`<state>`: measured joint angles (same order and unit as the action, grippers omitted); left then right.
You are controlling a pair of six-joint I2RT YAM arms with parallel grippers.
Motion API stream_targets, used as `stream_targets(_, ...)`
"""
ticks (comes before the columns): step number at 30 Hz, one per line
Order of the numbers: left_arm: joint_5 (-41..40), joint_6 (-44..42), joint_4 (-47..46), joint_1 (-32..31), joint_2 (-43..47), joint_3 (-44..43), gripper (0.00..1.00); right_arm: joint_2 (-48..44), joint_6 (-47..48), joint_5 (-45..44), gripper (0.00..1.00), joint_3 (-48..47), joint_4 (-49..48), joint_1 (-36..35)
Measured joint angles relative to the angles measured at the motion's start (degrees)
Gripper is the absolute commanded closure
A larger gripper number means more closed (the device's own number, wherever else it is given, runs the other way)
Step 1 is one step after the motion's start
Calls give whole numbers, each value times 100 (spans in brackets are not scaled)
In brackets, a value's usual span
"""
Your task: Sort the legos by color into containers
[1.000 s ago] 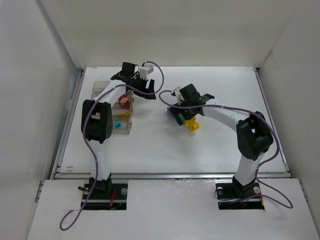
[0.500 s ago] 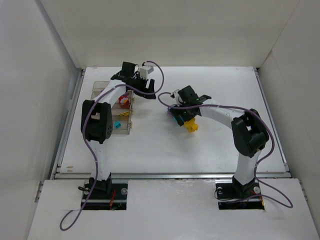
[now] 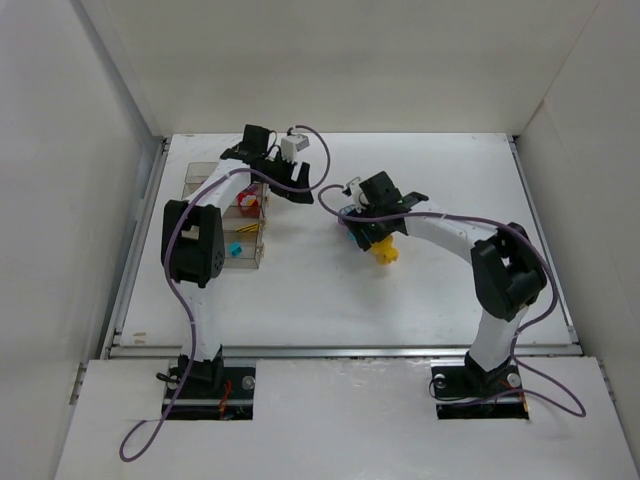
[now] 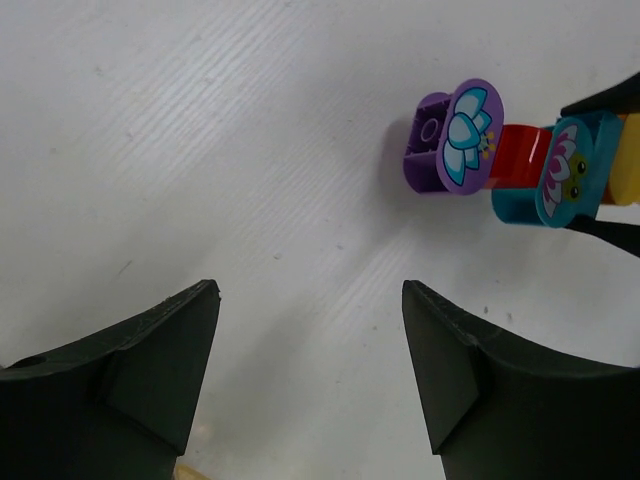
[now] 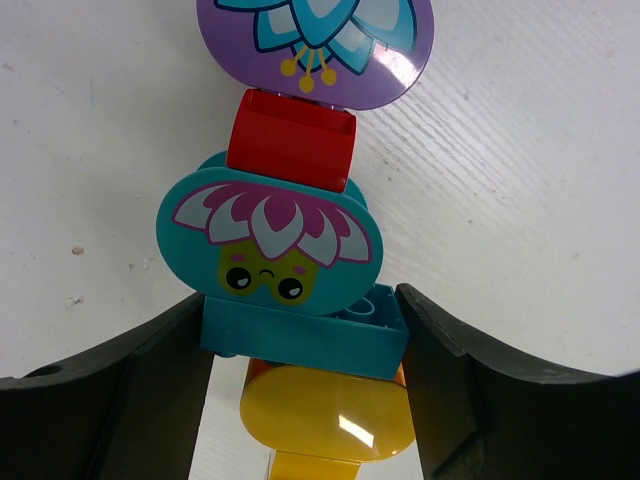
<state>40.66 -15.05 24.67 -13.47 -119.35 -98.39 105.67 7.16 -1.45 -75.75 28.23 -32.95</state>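
Item: sorting legos by colour, pick step. Right gripper is low over a row of four on the table, near its middle and well apart from the bins. Its jaws stand against both sides of the teal brick with no gap I can see, so I take it as a grip, though the brick lies on the table. Neighbours: red brick touching its far side, purple brick beyond that, yellow brick tucked under the near end. They look clipped together. Left gripper hangs beside the bins with jaws wide apart and nothing between them, only bare table below. The bins already hold a red, a yellow and a cyan piece, each in a separate compartment. Next move, as I judge it: a straight lift that brings the whole row up together, near the left gripper. Markings: flower prints on the purple and teal caps, with a small face on the teal one. I can read no brand, label or lettering anywhere.
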Motion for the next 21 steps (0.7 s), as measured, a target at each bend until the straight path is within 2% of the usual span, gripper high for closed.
stream_targets(3, 448, -249, 304, 7, 0, -74, 5, -354, 109, 2, 88, 160, -76, 0)
stream_targets(4, 616, -330, 411, 7, -2, -133, 0, -511, 157, 22, 88, 216, -129, 0)
stream_targets(9, 1668, -542, 728, 7, 0, -603, 0, -1163, 332, 164, 92, 306, -431, -2)
stream_targets(13, 2232, -498, 743, -24, 0, -769, 0, -1252, 411, 321, 92, 306, -623, -2)
stream_targets(21, 2463, -125, 514, -149, -2, -774, 0, -1226, 468, 385, 94, 306, -638, -92)
